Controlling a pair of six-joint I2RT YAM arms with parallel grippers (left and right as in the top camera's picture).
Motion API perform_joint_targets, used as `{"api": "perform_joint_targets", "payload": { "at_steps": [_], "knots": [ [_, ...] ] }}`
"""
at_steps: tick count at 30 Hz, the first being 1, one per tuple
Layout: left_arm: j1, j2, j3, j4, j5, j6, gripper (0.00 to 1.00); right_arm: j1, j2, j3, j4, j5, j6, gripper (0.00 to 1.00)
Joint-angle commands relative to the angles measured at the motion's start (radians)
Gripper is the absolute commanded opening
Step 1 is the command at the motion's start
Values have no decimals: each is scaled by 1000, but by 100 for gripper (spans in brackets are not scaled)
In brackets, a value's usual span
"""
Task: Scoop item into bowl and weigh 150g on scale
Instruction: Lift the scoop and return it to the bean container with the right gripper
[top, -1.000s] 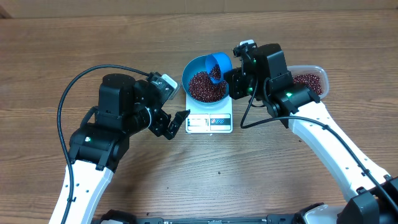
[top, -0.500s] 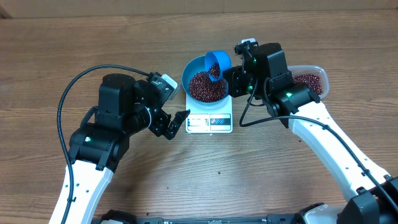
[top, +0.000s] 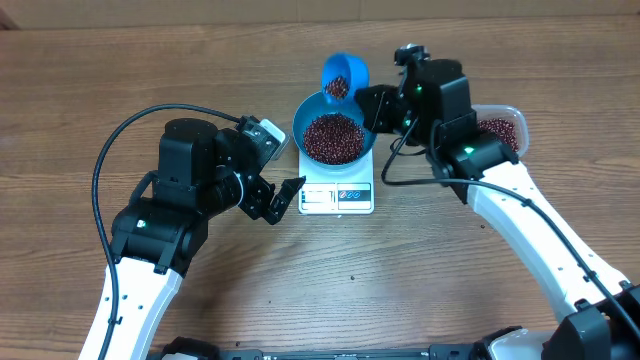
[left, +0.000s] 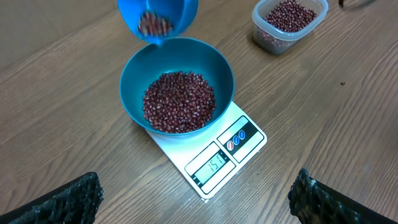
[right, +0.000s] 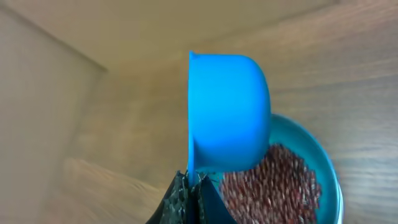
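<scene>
Starting at the left, we see the left gripper (top: 281, 199) with its fingers spread wide and holding nothing. It sits where it sat a moment back. Just ahead of those fingers, framed between them in the wrist view, lies the scale (left: 224, 155), and the bowl (left: 134, 74) stands on it.

The change is further right. A moment back we see the scoop (top: 344, 72) tipped down into the bowl, pouring. Now it hangs above and past the far rim, clear of the bowl, with a few beans left inside. The right gripper (right: 190, 190) has its fingers pressed together on the scoop's handle, so the cup juts out beyond the fingertips. The beans (top: 333, 138) heaped in the bowl sit below and in front of those fingers.

We take this to mean the pour is finished. The display seems to show a figure just over the target, though the digits are small and we can't be sure. If that reading is right, we judge the weighing essentially done, or a few beans over.

Behind the right fingers, beside the wrist, sits the tub (top: 519, 118).

By our count there are two grippers, one scale, one bowl, one scoop and one tub. The beans are past counting, in three lots — bowl, scoop, tub.
</scene>
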Motion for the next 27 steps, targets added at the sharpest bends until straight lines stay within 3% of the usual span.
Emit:
{"api": "perform_joint_targets", "payload": {
  "at_steps": [1,7,14,22,27],
  "knots": [
    [4,2,24,2,22,-7,99,-76,-46,26,32,3,94,4],
    [4,2,24,2,22,-7,100,-225,-114,26,5,3,96,4],
    [4,2,24,2,22,-7,100,-421,-207,26,-173,3,53,4],
    [4,2,24,2,22,-7,99,-542,-256,26,-342,4,-144,4],
    [4,2,24,2,22,-7,100,-555,-255,26,-404,87,-372,4]
  ]
}}
